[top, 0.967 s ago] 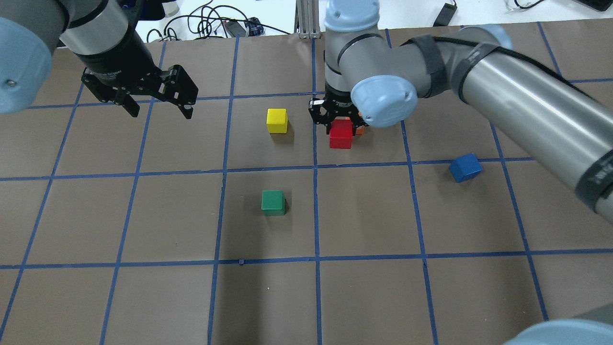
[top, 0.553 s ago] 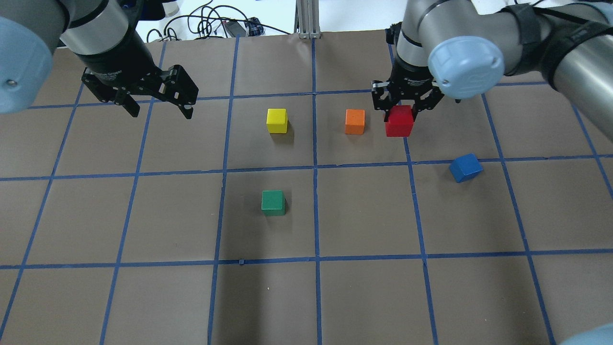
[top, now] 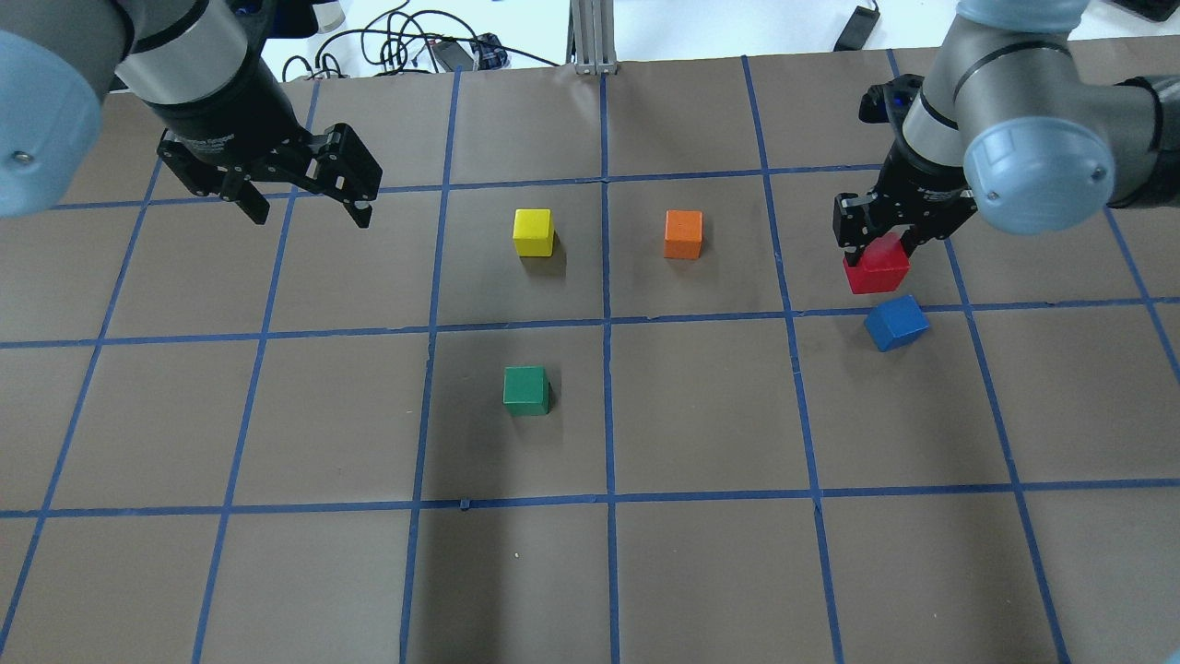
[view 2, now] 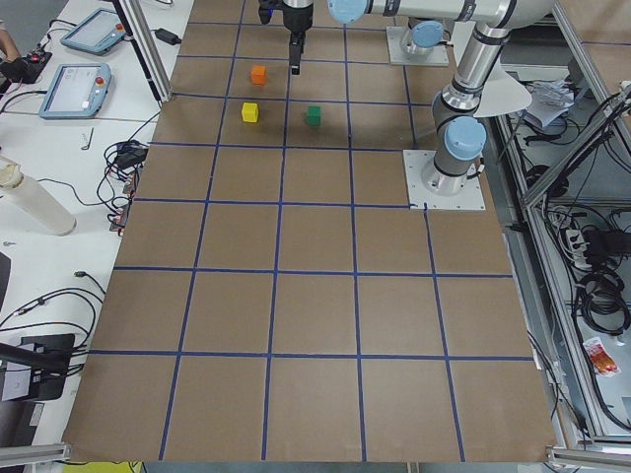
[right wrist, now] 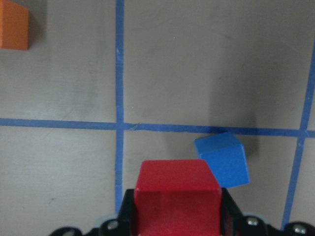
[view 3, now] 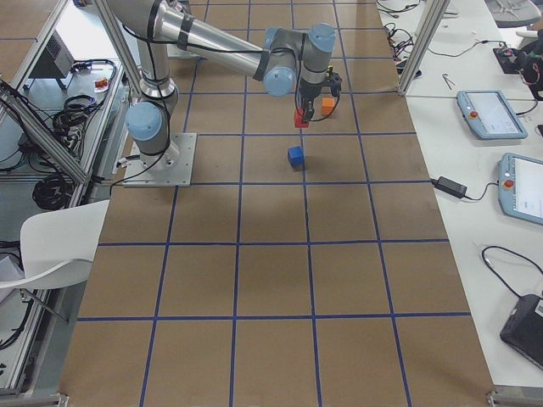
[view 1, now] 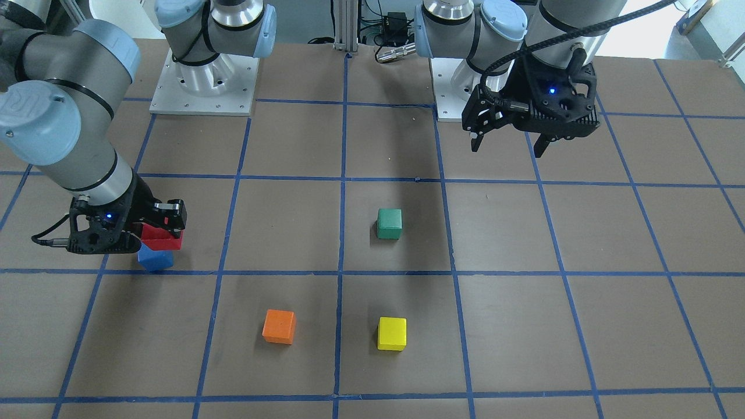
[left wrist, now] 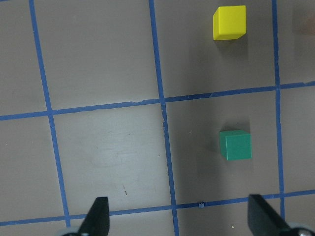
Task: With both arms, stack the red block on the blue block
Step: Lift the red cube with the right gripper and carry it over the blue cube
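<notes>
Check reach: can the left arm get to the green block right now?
Probably yes. The left gripper is open and empty, and the green block stands alone, nothing touching it. The right gripper, shut on the red block, is well off to the other side.

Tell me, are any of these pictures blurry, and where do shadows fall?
Right wrist-mounted view: the red block, close to the lens, looks slightly soft, and a dark shadow lies just above the blue block. Overhead exterior view: sharp, with a broad dim shadow around the green block.
</notes>
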